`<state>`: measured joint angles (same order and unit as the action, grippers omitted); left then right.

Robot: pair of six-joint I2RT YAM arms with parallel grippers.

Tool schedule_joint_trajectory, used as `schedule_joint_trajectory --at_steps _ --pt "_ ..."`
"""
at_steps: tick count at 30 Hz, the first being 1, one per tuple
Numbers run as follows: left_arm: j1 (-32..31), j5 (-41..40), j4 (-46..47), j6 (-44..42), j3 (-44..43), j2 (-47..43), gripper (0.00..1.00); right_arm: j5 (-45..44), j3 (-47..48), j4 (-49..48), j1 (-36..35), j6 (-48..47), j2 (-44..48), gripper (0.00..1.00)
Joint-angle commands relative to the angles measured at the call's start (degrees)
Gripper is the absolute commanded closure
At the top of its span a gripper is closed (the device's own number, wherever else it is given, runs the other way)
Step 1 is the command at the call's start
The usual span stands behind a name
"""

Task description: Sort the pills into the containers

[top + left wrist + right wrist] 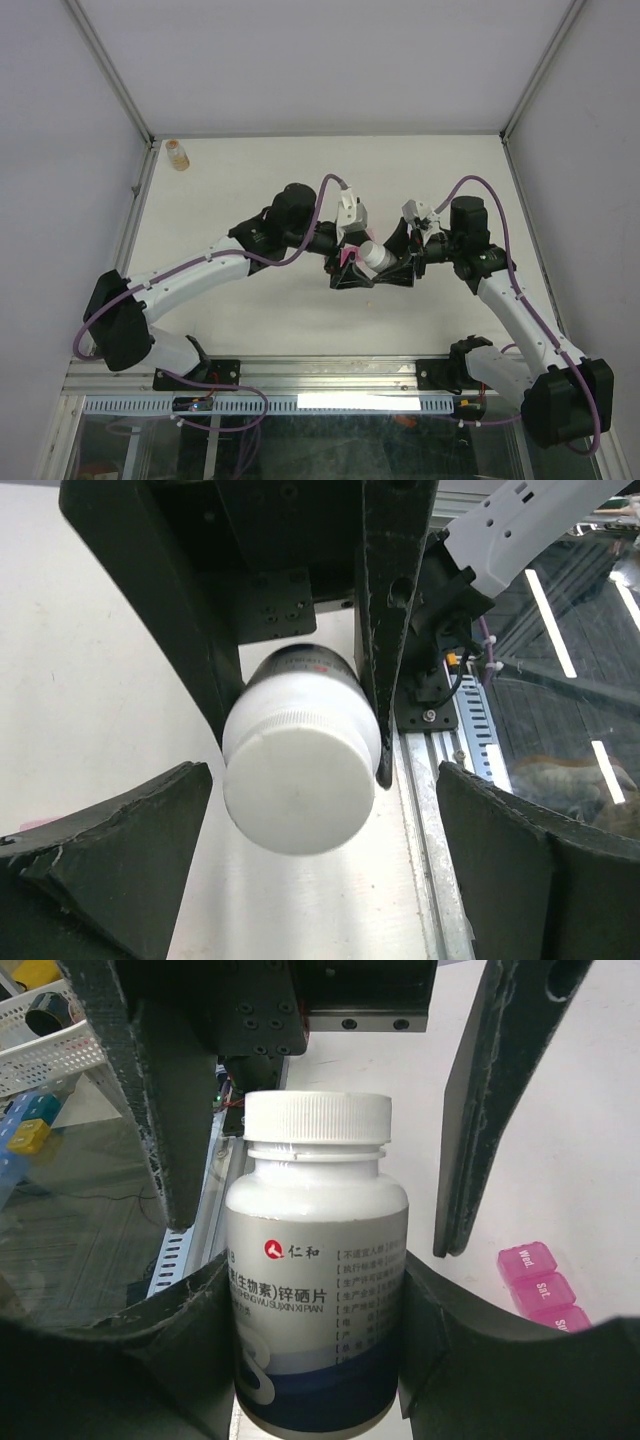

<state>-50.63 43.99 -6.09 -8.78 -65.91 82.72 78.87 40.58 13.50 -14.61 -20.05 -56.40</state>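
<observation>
No pills could be made out anywhere; I judged them to be inside the capped bottle. The containers (pixel 540 1285), pink square compartments in a row with their lids apparently down, lay on the worktop (pixel 250 190) near its middle, just below where the two arms met. From above they showed only as a pink sliver.

Over them the white-capped bottle (pixel 320 1220) was pinched round its body by the right claw (pixel 318 1290). It was held off the worktop with its long axis roughly level, running left to right, and its cap (pixel 297 785) pointing left.

The left claw (pixel 322 810) faced that cap end-on. Its fingers were spread wide to either side with clear gaps, touching nothing. The cap therefore sat straight ahead of the left claw, on its axis. The next move probably called for that claw to close on the cap and twist while the right claw held the body.

An amber bottle (pixel 177 154) stood well apart at the far left corner.
</observation>
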Motion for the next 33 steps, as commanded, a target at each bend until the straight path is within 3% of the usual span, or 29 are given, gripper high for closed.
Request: schedule_joint_trajectory --at_steps 1,4,10,14,18,22,27,33 --pt "-0.1 -4.4 5.4 1.3 3.5 -5.1 0.01 1.0 2.5 -2.5 -0.2 -0.5 1.2 1.00" --pt "0.2 -7.8 10.1 6.5 8.6 -8.5 0.01 0.9 2.5 -2.3 -0.3 -0.7 1.3 1.00" --pt "0.8 -13.5 36.0 24.1 27.6 -19.7 0.01 0.9 2.5 -1.9 -0.2 -1.3 1.0 1.00" --pt "0.8 -23.4 40.9 36.0 33.3 -26.6 0.01 0.8 2.5 -1.8 -0.2 -1.4 0.9 1.00" --pt "0.9 -29.6 31.7 45.6 29.0 -29.8 0.02 0.6 2.6 -1.6 -0.2 -1.7 0.6 1.00" --pt "0.7 -32.8 16.6 50.9 19.0 -26.6 0.15 0.4 2.6 -1.4 -0.2 -1.9 0.5 1.00" --pt "-1.6 -39.3 -1.2 48.7 7.3 -20.1 0.20 0.3 2.6 -1.4 0.0 -1.9 0.5 1.00" --pt "-5.2 -42.3 -8.6 44.9 -1.5 -13.5 0.21 0.2 2.5 -1.4 0.1 -1.9 0.2 1.00"
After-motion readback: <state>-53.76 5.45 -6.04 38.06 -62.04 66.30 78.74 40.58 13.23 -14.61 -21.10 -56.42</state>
